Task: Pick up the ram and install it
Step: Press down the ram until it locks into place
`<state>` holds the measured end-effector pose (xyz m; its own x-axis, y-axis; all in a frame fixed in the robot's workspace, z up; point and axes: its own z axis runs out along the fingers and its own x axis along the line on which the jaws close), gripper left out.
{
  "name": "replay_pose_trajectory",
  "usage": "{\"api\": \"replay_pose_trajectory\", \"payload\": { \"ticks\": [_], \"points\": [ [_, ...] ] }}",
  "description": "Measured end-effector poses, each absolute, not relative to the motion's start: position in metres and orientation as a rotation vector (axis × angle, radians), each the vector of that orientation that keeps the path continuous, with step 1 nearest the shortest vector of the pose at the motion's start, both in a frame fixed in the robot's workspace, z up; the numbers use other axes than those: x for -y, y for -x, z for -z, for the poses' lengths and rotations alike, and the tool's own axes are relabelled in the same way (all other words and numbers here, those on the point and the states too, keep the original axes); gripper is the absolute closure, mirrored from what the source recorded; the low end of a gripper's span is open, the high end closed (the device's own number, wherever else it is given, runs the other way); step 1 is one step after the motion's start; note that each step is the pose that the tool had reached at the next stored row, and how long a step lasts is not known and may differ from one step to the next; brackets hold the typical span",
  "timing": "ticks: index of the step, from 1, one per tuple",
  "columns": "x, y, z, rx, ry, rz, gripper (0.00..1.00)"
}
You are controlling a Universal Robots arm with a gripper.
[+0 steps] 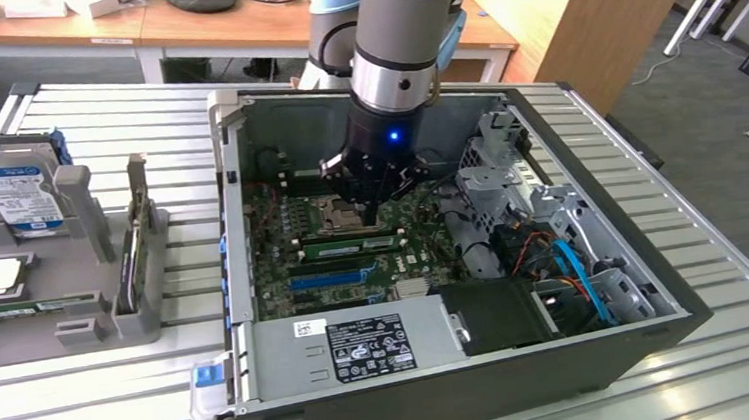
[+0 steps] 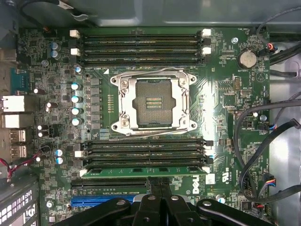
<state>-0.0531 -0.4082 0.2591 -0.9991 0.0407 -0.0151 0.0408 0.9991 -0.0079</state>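
Observation:
The ram (image 2: 117, 171) is a long green stick lying in the memory slot closest to the blue expansion slot, beside several black empty slots (image 2: 141, 150). In the exterior view the ram (image 1: 340, 244) sits just below the CPU socket (image 1: 332, 211) inside the open computer case. My gripper (image 1: 372, 220) points straight down over the ram's middle. Its two dark fingers (image 2: 154, 188) are pressed together with nothing between them, and their tips (image 2: 160, 181) sit at the ram's edge. I cannot tell whether they touch it.
The case walls (image 1: 231, 181) ring the motherboard. The power supply (image 1: 358, 344) is at the near side, with a drive cage and cables (image 1: 559, 256) on the exterior view's right. A grey holder (image 1: 59, 285) with a hard drive (image 1: 12, 193) stands on the exterior view's left.

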Motion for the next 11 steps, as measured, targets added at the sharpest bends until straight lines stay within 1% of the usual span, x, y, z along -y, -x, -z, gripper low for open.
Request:
{"api": "replay_pose_trajectory", "payload": {
  "ticks": [11],
  "points": [
    [0.4082,0.0531,-0.26,-3.126,-0.064,0.013,0.9]
  ]
}}
